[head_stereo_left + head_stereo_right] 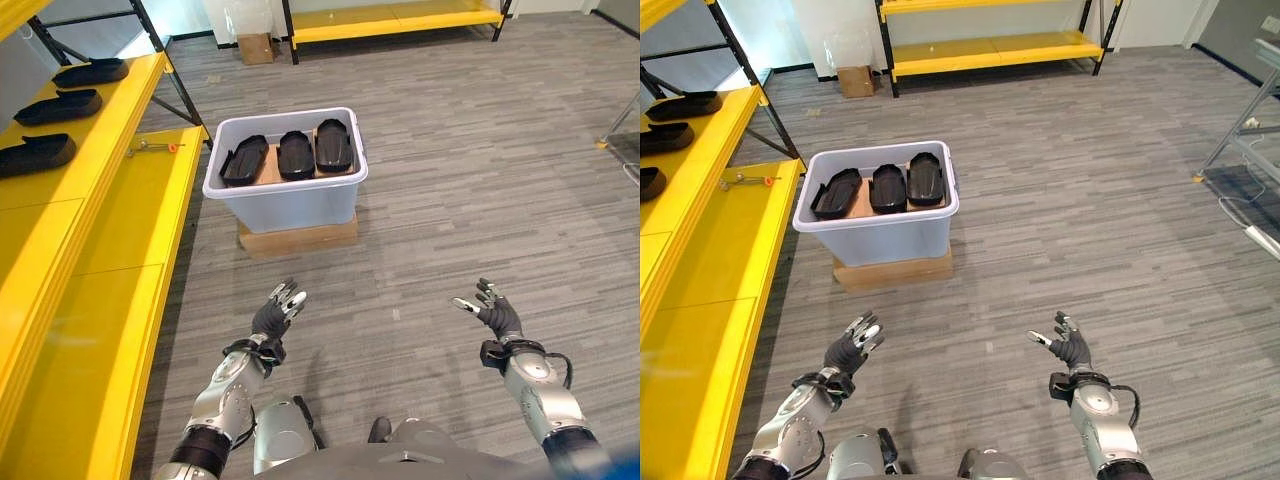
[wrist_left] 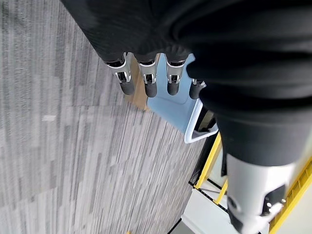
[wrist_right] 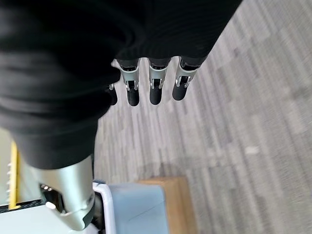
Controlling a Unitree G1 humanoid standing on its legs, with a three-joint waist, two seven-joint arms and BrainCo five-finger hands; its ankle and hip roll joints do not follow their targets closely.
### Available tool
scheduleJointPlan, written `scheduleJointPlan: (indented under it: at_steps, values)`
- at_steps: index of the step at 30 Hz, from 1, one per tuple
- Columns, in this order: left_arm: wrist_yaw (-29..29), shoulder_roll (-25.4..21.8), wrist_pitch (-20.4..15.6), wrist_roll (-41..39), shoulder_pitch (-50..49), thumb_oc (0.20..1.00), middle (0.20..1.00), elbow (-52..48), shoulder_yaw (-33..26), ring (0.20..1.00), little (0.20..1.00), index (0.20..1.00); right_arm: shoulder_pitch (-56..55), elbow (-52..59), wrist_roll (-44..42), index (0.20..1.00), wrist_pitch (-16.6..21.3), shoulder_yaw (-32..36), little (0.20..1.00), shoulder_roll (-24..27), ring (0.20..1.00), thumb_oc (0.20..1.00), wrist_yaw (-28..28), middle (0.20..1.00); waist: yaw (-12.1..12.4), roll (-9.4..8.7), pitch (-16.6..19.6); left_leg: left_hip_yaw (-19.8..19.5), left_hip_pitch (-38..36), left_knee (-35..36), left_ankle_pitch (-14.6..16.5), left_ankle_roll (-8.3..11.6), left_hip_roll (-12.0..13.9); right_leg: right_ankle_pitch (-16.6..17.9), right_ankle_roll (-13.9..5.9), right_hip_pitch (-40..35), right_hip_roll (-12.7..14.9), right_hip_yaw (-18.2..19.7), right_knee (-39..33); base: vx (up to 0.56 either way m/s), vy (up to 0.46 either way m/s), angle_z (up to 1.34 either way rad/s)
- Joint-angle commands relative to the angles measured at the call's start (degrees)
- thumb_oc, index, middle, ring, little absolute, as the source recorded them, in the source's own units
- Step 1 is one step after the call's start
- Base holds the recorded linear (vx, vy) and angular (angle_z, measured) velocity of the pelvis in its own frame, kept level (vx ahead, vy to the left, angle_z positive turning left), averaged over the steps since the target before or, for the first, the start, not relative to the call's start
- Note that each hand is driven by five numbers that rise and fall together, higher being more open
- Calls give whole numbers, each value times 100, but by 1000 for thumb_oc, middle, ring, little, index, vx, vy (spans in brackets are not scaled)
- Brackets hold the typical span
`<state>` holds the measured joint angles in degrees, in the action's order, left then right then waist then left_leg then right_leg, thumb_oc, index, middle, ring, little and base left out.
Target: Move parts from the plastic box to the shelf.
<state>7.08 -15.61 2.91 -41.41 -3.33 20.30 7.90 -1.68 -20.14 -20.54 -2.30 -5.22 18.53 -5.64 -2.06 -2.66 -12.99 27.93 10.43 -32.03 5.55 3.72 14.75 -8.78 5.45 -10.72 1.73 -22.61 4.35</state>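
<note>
The yellow shelf [image 1: 100, 200] runs along the robot's left and carries three black parts [image 1: 60, 105] on its upper level. Ahead on the floor, the plastic box [image 1: 285, 190] sits on a cardboard base [image 1: 298, 238] and holds three more parts [image 1: 296, 153] side by side. The left hand [image 1: 277, 312] and right hand [image 1: 492, 308] hover near the robot, well apart from the box, fingers spread wide, holding nothing.

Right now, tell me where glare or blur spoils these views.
Left eye view: soft sheen on the yellow shelf, but the black parts in the plastic box read clearly. Left wrist view: left hand fingers near and soft. Right wrist view: right hand likewise, floor streaked.
</note>
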Motion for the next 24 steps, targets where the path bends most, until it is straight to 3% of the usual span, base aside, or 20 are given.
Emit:
scheduleJointPlan:
  at_steps: [1, 5, 8, 9, 12, 15, 19, 21, 22, 24]
  values:
    - [-84, -8, -403, 37, -36, 1000, 1000, -489, -107, 1000, 1000, 1000, 29, 386, 316, 1000, 90, -37, 1000, 183, 1000, 1000, 133, 1000, 107, 107, -84, 22, -1242, 2142, -695, 209, -319, 455, -804, 182, 334, 95, -53, 248, 250, -25]
    - [-7, -15, -497, 37, -351, 1000, 1000, -474, -360, 1000, 1000, 1000, -166, 617, 403, 1000, 37, -161, 1000, 324, 1000, 1000, 246, 1000, 238, 194, -87, -317, -1080, 3041, -1550, 518, 153, 400, -878, 37, 502, 132, -99, 257, 238, -22]
    - [117, -50, -621, 92, -476, 1000, 1000, -323, -520, 1000, 1000, 1000, -178, 674, 430, 1000, 20, -255, 1000, 381, 1000, 1000, 328, 1000, 272, 240, -64, -167, -1217, 3193, -1432, 522, 265, 162, -933, 70, 670, -64, 262, 351, 422, -29]
    - [167, -116, -607, 224, -531, 1000, 1000, -345, -553, 1000, 1000, 1000, -246, 683, 352, 1000, 60, -225, 1000, 330, 1000, 1000, 320, 1000, 298, 229, -53, -103, -1294, 3133, -1264, 426, 173, -28, -955, 108, 794, -187, 640, 359, 431, -20]
    - [259, -180, -610, 331, -500, 1000, 1000, -307, -550, 1000, 1000, 1000, -265, 697, 328, 1000, 68, -180, 1000, 292, 1000, 1000, 328, 1000, 327, 210, -34, -92, -1312, 3038, -1074, 284, -18, -172, -968, 94, 809, -227, 860, 260, 310, 17]
    - [267, -250, -590, 429, -395, 1000, 1000, -292, -510, 1000, 1000, 1000, -226, 691, 393, 1000, 55, -146, 1000, 224, 1000, 1000, 325, 1000, 398, 161, -11, -251, -1214, 2796, -795, 45, -332, -317, -1024, 122, 835, -96, 1268, 259, 332, 32]
    - [159, -352, -544, 638, -291, 1000, 1000, -256, -464, 1000, 1000, 1000, -67, 635, 347, 1000, 84, -180, 1000, 101, 1000, 1000, 189, 1000, 487, 92, 45, -463, -1254, 2822, -451, -379, -913, -86, -1367, 313, 969, 141, 2085, 204, 305, 34]
    - [142, -431, -484, 662, -223, 1000, 1000, -258, -413, 1000, 1000, 1000, -20, 700, 323, 1000, 65, -182, 1000, 36, 1000, 1000, 112, 1000, 529, 67, 113, -531, -1341, 3019, -319, -625, -1290, 201, -1590, 446, 1100, 204, 2759, 204, 324, 27]
    - [136, -441, -480, 664, -214, 1000, 1000, -260, -405, 1000, 1000, 1000, -18, 717, 335, 1000, 54, -180, 1000, 27, 1000, 1000, 104, 1000, 533, 64, 125, -536, -1357, 3055, -305, -655, -1339, 251, -1615, 469, 1128, 207, 2831, 179, 306, 40]
    - [197, -454, -455, 634, -167, 1000, 1000, -258, -363, 1000, 1000, 1000, 7, 795, 331, 1000, -11, -205, 1000, -24, 1000, 1000, -41, 1000, 591, 97, 188, -557, -1441, 3222, -214, -846, -1590, 631, -1720, 697, 1417, 115, 3546, 152, 286, 38]
